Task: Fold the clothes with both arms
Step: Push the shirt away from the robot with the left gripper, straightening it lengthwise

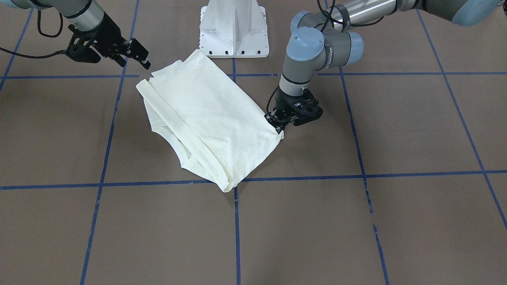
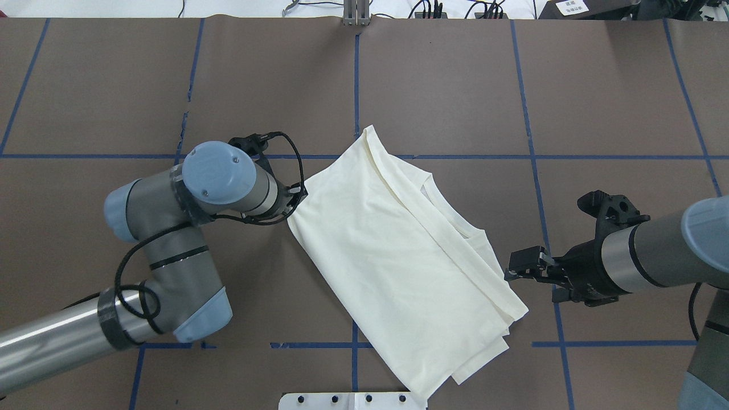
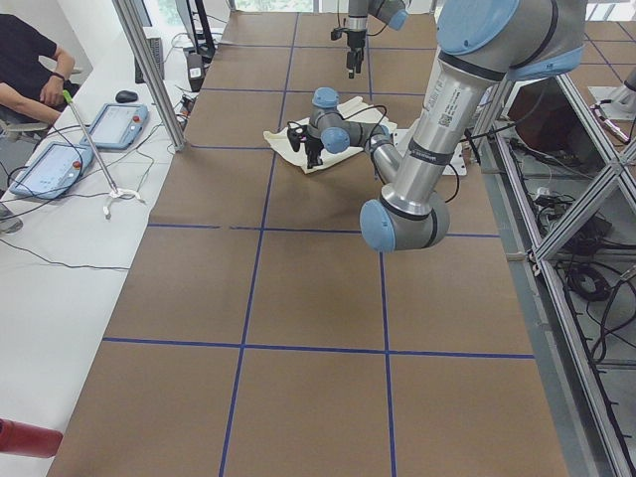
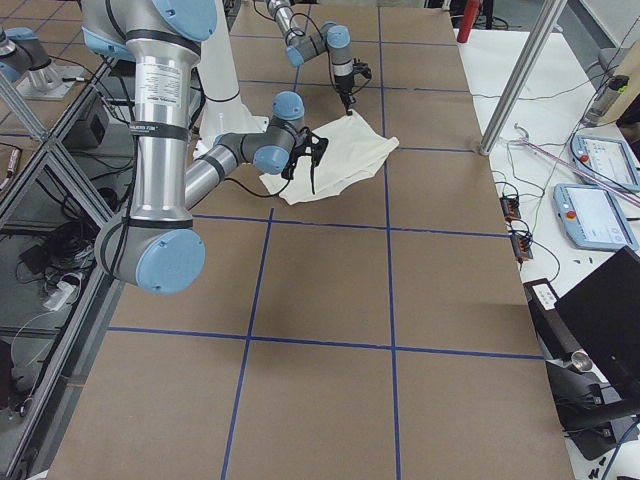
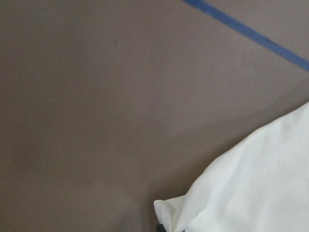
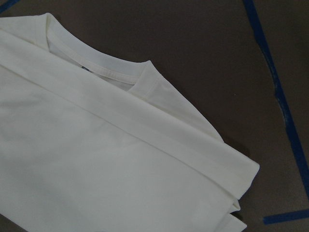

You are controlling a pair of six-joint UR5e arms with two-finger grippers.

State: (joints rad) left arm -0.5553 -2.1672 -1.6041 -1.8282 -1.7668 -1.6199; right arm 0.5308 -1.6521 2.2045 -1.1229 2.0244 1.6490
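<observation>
The cream T-shirt (image 1: 210,118) lies folded and slanted on the brown table, plain side up; no print shows. Its collar (image 6: 96,63) faces my right arm. The shirt also shows in the overhead view (image 2: 387,250) and the left wrist view (image 5: 260,183). My left gripper (image 1: 278,126) is low at the shirt's corner and looks shut on it; that corner is puckered. The overhead view shows this gripper (image 2: 295,206) at the shirt's left edge. My right gripper (image 1: 136,58) is open and empty, just off the shirt's opposite corner, and appears in the overhead view (image 2: 511,267).
The white pedestal base (image 1: 233,31) stands just behind the shirt. Blue tape lines (image 1: 237,221) divide the table. An operator (image 3: 25,70) sits by two tablets (image 3: 119,124) on the side bench beyond the far edge. A metal post (image 3: 149,70) stands at that edge.
</observation>
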